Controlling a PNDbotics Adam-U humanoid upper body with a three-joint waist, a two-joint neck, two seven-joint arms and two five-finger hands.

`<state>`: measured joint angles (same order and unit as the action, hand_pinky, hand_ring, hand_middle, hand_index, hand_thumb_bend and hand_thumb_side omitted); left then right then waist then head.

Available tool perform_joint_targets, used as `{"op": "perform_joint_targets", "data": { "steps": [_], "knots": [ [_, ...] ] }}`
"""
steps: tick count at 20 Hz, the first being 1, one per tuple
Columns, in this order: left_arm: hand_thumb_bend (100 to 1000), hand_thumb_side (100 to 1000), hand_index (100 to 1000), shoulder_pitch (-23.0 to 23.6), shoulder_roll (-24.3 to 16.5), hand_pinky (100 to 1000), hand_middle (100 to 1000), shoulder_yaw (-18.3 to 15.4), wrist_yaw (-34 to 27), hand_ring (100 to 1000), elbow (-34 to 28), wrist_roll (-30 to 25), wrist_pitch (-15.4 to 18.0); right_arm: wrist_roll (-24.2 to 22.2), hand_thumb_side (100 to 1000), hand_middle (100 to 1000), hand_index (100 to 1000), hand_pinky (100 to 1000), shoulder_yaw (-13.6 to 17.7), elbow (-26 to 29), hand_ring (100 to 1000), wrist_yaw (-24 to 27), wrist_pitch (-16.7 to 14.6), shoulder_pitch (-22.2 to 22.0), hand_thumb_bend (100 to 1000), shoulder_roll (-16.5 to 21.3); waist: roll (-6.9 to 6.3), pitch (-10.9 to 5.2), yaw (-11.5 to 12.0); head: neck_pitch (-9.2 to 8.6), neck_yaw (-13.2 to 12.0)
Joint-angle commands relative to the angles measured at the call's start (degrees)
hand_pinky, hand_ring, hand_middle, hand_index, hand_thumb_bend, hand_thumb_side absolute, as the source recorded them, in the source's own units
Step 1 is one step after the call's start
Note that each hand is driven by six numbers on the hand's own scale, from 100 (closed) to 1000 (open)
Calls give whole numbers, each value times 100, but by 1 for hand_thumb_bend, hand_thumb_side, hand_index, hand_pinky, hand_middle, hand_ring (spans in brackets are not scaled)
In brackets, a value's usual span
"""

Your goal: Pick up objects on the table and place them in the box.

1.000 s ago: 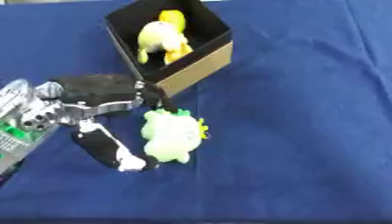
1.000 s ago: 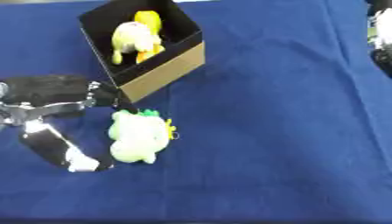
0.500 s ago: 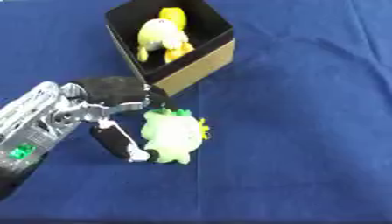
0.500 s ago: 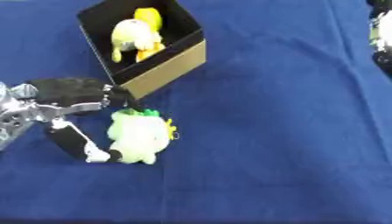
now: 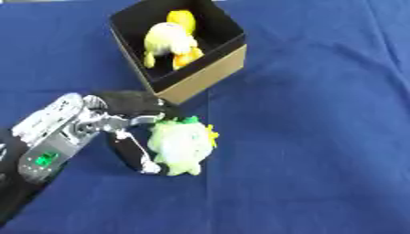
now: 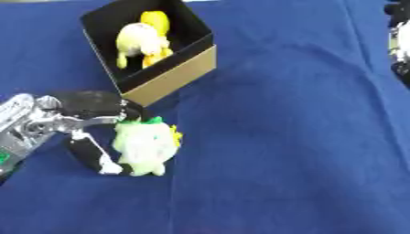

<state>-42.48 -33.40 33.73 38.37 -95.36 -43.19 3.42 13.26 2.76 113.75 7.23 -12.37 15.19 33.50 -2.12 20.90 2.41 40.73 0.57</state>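
On the blue-covered bench [image 5: 320, 137], just in front of the box [image 5: 200, 75], a pale green plush toy [image 5: 181, 145] is lying with its yellow tuft pointing to the right. The left hand [image 5: 120, 119] is reaching in from the lower left, its fingers [image 5: 134, 153] and thumb curling around the toy's left side and touching it. A yellow plush toy [image 5: 170, 39] is resting inside the box. The right hand [image 6: 398, 36] is showing only partly at the right edge; its fingers cannot be made out.
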Motion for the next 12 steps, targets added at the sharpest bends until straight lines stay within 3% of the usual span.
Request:
{"op": "perform_joint_targets", "data": {
  "steps": [1,3,4,5,9,12],
  "knots": [
    [407,394,868,-48,-27,819,704,22,72,740,83,-50,104,34,326,626,678,757,23,84,760,14,12,62,102,71,23,-96,-11,-84,-23],
    [305,364,831,-37,-21,804,666,10,82,713,84,30,119,47,325,626,678,758,29,84,759,18,17,56,103,59,24,-101,-16,-86,-22],
    [305,364,831,-28,-28,804,666,7,81,713,60,94,118,52,325,626,678,758,32,84,759,18,18,51,103,57,25,-104,-17,-84,-22],
    [202,346,815,-16,-41,798,652,2,72,701,8,163,116,57,325,626,679,758,35,84,759,18,19,46,103,56,25,-111,-19,-79,-22],
    [128,334,818,70,-190,798,659,-26,-31,704,-508,324,88,67,325,626,679,759,41,84,760,15,21,29,102,65,15,-140,-20,-64,-18],
    [124,355,822,177,-434,798,669,-123,-225,707,-1193,229,8,70,324,626,680,759,49,84,760,13,20,15,103,84,0,-170,-8,-57,-2]
  ]
}}
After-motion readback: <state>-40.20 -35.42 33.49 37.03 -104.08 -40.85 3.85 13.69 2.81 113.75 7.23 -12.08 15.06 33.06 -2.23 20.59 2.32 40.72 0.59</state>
